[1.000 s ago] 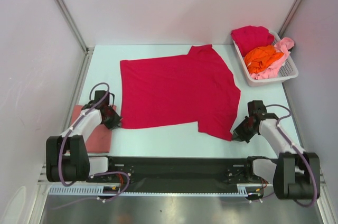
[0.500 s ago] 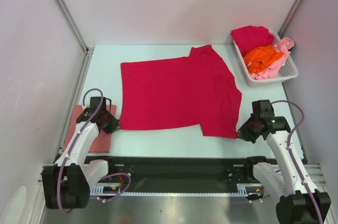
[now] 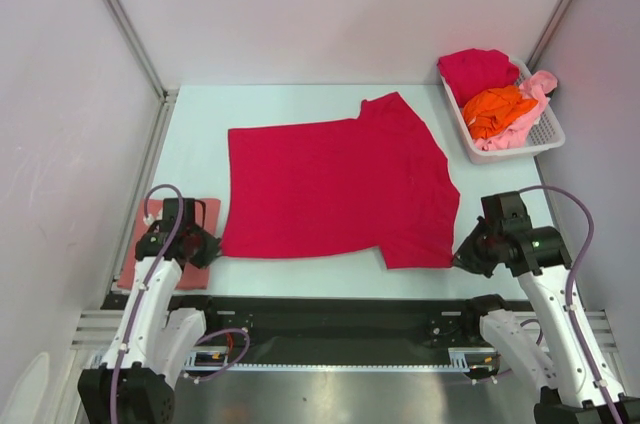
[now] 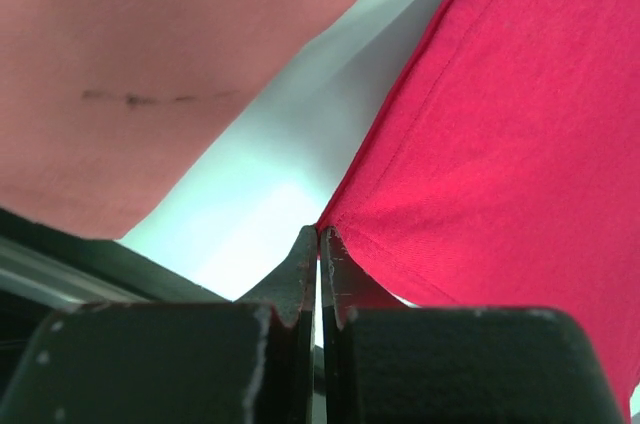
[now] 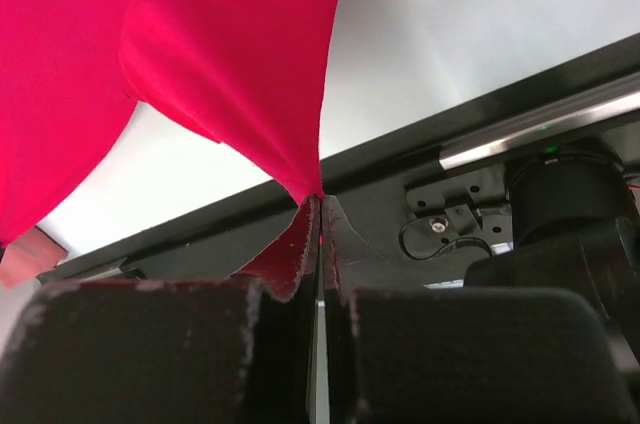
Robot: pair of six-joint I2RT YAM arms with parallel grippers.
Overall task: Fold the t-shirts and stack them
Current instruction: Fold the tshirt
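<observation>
Crimson t-shirt [image 3: 335,184]: spread across worktop centre. Left gripper [image 3: 208,249]: pinched closed on its near-left corner. Right gripper [image 3: 462,259]: pinched closed on its near-right corner. Salmon t-shirt [image 3: 133,262]: folded, worktop's near-left corner.

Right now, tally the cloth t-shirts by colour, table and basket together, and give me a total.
Crimson red cloth t-shirts: 2 (one spread on the table, one in the white slotted plastic basket)
Dusty salmon pink folded t-shirt: 1
Orange t-shirt: 1
Light pink t-shirt: 1
Total: 5
</observation>
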